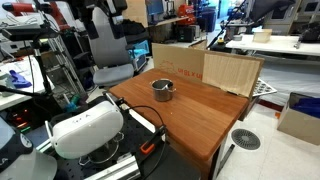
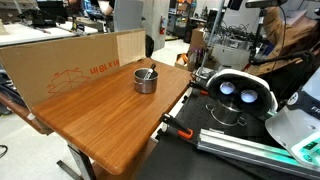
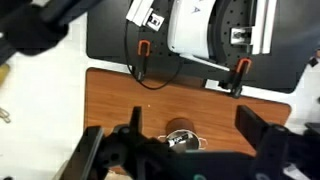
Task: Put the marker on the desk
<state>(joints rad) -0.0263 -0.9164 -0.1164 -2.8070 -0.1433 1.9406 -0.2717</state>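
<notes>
— Where is the marker?
— It leans inside the metal pot, which stands on the desk, near the cardboard sheet.
— And your gripper?
— Mine hangs above that pot, jaws spread wide, gripping nothing.

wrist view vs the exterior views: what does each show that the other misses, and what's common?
Wrist only: the view down past the open gripper onto the metal pot. Exterior only: the cardboard panel standing along the desk's edge, and white tables behind. Both: the desk, the metal pot, orange clamps at the desk edge, the white VR headset. A dark stick in the pot, likely the marker, shows in an exterior view; the wrist view does not resolve it.
</notes>
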